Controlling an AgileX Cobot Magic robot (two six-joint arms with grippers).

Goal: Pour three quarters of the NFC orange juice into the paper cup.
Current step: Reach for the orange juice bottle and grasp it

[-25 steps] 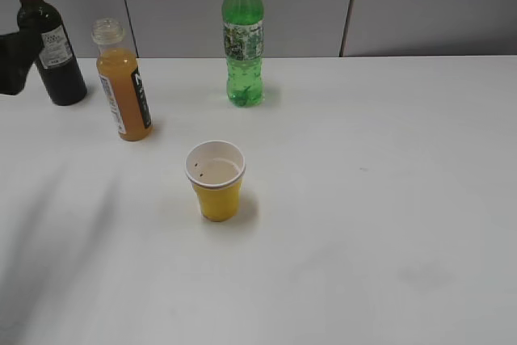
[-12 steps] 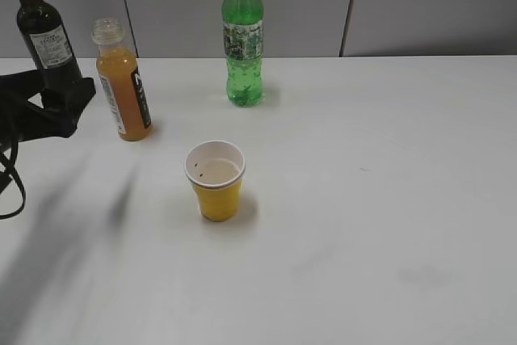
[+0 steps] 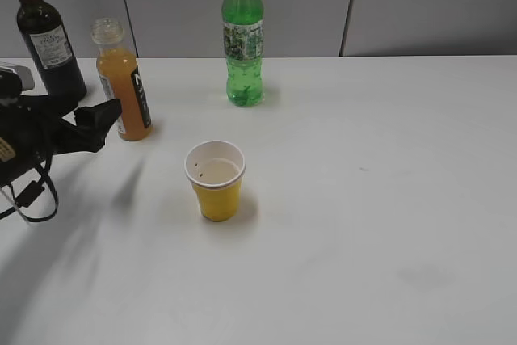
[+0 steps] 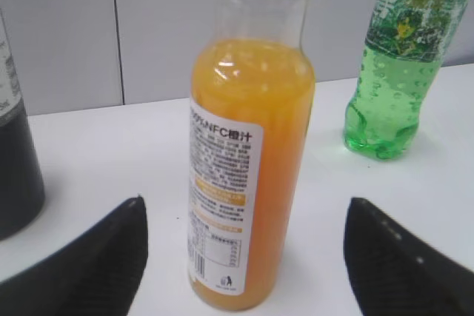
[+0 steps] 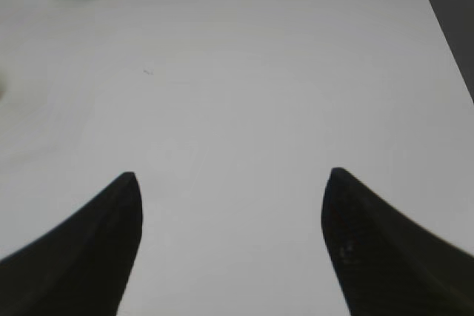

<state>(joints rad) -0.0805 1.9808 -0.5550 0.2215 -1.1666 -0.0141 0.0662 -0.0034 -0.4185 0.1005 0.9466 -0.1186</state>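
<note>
The NFC orange juice bottle, clear and capless with orange liquid and a white-and-black label, stands upright at the table's back left. In the left wrist view the bottle stands straight ahead between my two jaws, not touched. My left gripper is open, just left of the bottle; it also shows in the left wrist view. The yellow paper cup stands upright in front of the bottle, toward the middle. My right gripper is open and empty over bare table, out of the exterior view.
A dark wine bottle stands at the back left, behind my left arm, and at the left edge of the left wrist view. A tall green bottle stands at the back centre. The white table reaches a grey wall.
My left arm has come in from the left edge and moved right, up to the orange juice bottle. Bottles and cup have not moved.
</note>
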